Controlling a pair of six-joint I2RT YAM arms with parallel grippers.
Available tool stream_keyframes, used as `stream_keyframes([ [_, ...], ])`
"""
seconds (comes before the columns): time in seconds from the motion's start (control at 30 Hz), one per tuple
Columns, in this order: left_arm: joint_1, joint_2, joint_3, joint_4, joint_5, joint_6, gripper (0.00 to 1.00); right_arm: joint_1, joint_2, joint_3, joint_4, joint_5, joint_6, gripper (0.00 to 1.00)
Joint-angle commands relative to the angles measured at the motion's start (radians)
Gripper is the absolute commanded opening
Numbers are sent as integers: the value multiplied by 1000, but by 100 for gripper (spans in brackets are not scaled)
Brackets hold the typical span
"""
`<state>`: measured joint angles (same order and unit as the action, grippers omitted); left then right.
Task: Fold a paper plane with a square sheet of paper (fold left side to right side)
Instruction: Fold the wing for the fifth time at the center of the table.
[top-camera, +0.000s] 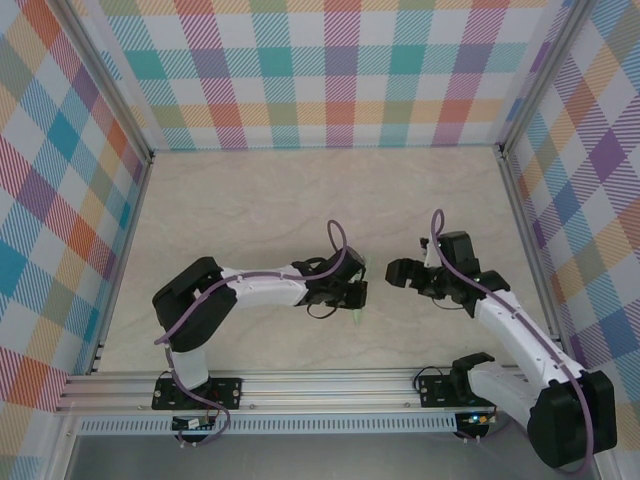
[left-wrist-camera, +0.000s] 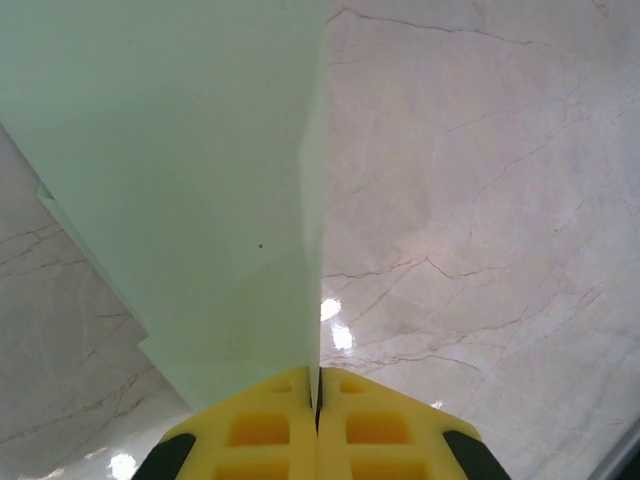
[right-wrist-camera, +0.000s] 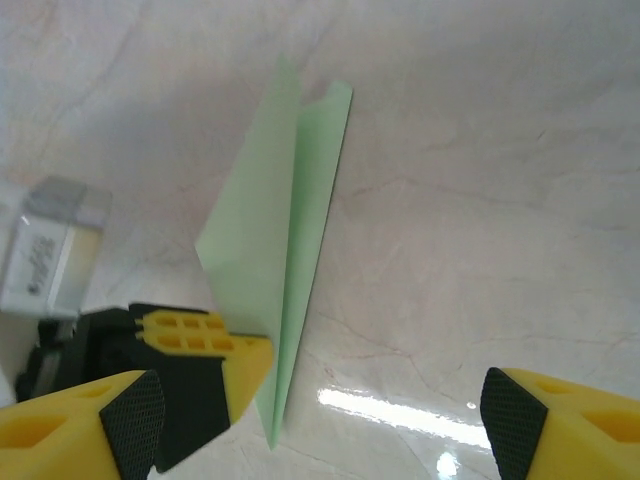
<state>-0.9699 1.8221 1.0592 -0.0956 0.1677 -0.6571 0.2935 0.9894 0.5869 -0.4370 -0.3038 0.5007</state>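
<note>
Gleaming beneath the paper plane (right-wrist-camera: 285, 230), the marbled table (top-camera: 280, 200) meets plaid walls (top-camera: 330, 70).

Paper plane (right-wrist-camera: 280, 240): one. Left hand (left-wrist-camera: 318, 390), right hand (right-wrist-camera: 322, 425): two hands. Table (top-camera: 300, 200): one.

The paper plane (right-wrist-camera: 285, 250) is thin pale green paper, matt and smooth, with sharp creases; the worktop (left-wrist-camera: 480, 200) is a pale, finely veined stone-look surface, polished and glossy enough to throw back bright spots of light. The left gripper (left-wrist-camera: 318, 385) and the right gripper (right-wrist-camera: 320, 410) have fingers of matt yellow plastic with moulded pockets and dull black corners; the arms (top-camera: 265, 285) wear smooth white and black plastic shells; the rail (top-camera: 330, 385) along the worktop's near edge is bare brushed metal; the checked walls (top-camera: 60, 200) look like matt printed cloth.
</note>
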Motion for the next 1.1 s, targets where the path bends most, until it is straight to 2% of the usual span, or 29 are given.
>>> stream_keyframes([
  [0.0, 39, -17, -46, 171, 146, -67, 0, -1, 32, -41, 151, -112, 47, 85],
  [0.2, 87, -15, -120, 308, 223, -102, 0, 11, 122, -78, 276, -145, 93, 83],
  [0.47, 138, 10, -163, 416, 306, -122, 0, 37, 244, -84, 409, -141, 137, 74],
  [0.67, 155, 25, -196, 479, 331, -148, 0, 58, 334, -47, 457, -123, 148, 63],
  [1.07, 165, 49, -231, 527, 338, -165, 0, 96, 483, 27, 497, -81, 192, 58],
])
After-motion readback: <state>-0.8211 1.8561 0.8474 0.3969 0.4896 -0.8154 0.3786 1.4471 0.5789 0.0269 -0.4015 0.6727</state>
